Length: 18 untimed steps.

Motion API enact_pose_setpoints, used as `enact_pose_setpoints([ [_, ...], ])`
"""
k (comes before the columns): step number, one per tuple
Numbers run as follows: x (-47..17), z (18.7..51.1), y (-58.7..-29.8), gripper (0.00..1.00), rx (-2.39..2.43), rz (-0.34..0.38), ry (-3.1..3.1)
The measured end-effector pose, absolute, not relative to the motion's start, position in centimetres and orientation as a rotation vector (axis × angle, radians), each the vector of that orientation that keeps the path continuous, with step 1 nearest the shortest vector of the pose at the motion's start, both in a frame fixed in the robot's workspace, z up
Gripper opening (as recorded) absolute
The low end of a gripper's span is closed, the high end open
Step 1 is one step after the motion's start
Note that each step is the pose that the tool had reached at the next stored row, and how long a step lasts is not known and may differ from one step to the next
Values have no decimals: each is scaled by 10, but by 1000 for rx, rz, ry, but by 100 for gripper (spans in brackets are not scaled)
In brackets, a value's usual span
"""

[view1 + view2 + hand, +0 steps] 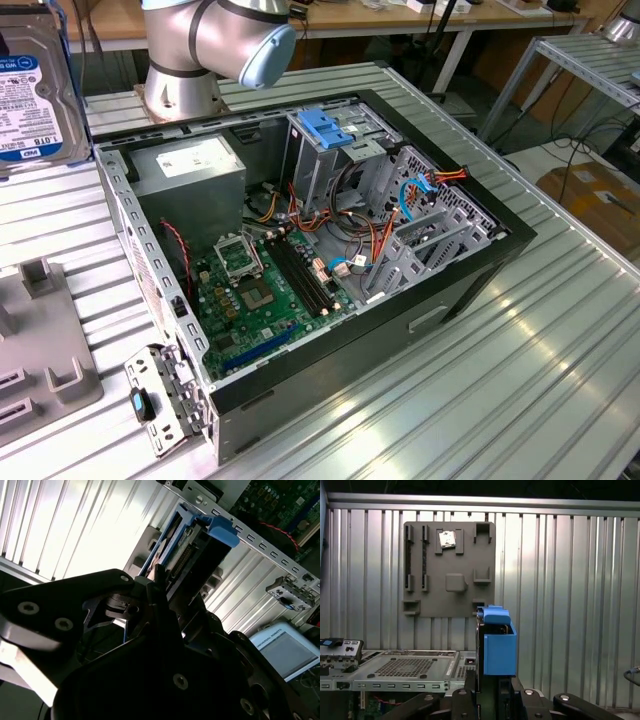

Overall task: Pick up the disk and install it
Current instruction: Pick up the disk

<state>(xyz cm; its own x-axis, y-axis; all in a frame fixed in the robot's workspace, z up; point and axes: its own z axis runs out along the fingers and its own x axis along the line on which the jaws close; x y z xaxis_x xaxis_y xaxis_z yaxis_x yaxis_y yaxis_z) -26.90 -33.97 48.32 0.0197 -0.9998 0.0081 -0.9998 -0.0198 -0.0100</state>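
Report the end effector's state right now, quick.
End effector: closed, holding the disk with its blue rail frame.

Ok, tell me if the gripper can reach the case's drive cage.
Probably yes. The gripper holds the disk clear of the case, whose open side faces up, leaving the drive cage exposed. The blue bracket on it and the cables beside it could crowd the way in.
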Motion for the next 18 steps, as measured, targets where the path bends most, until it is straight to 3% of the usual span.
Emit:
enact_pose_setpoints([
  [18, -214, 483, -340, 35, -2242, -20, 2198],
])
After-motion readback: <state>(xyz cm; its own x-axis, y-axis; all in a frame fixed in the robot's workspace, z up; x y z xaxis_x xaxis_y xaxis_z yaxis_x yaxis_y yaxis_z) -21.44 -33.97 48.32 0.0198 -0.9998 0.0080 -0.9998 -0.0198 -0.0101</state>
